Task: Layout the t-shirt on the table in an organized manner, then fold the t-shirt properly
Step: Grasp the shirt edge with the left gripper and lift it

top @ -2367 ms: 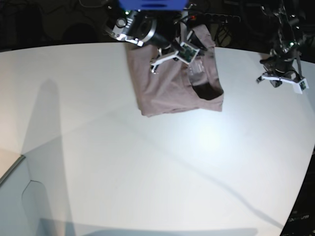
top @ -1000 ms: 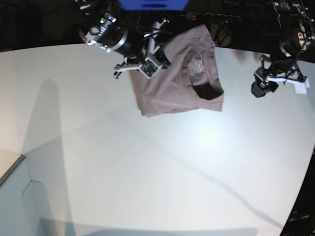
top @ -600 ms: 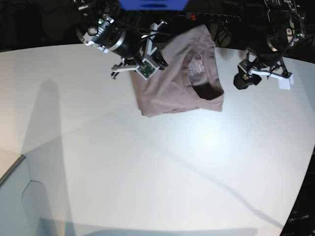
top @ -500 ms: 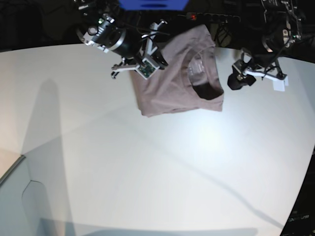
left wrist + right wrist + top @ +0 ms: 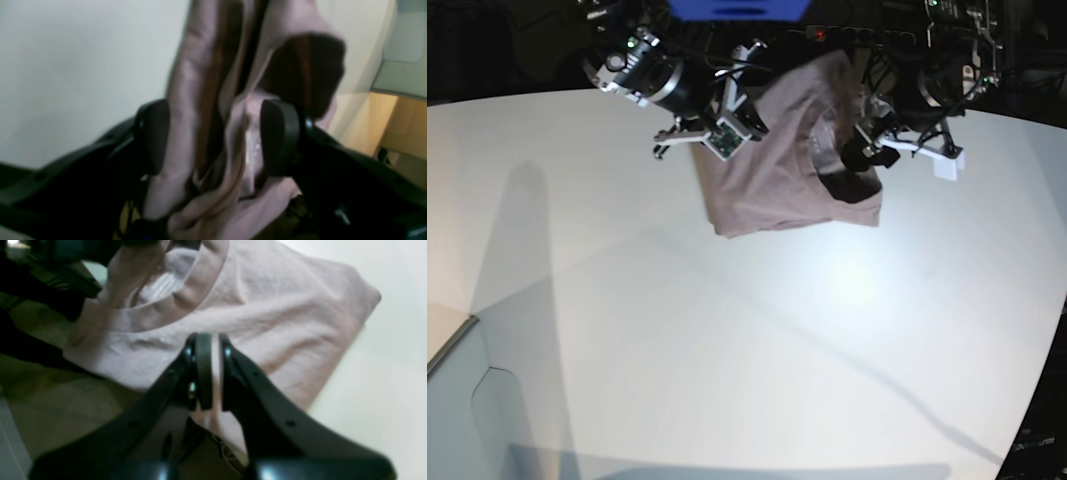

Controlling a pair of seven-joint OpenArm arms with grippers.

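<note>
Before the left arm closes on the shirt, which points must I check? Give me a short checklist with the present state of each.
1. Left claw open, jaws on both sides of the cloth: ok.
2. Fabric of the dusty mauve cotton t-shirt between those jaws: ok, several bunched layers.
3. Right claw shut on the shirt's edge: ok.
4. Shirt spread flat on the large white table: not ok, bunched at the far edge.
5. How many layers the left claw would catch: cannot tell.

Left hand (image 5: pixel 213 136) has its jaws spread wide, one on each side of bunched cloth; right hand (image 5: pixel 209 371) is pinched nearly closed, both arms reaching in from the far edge
</note>
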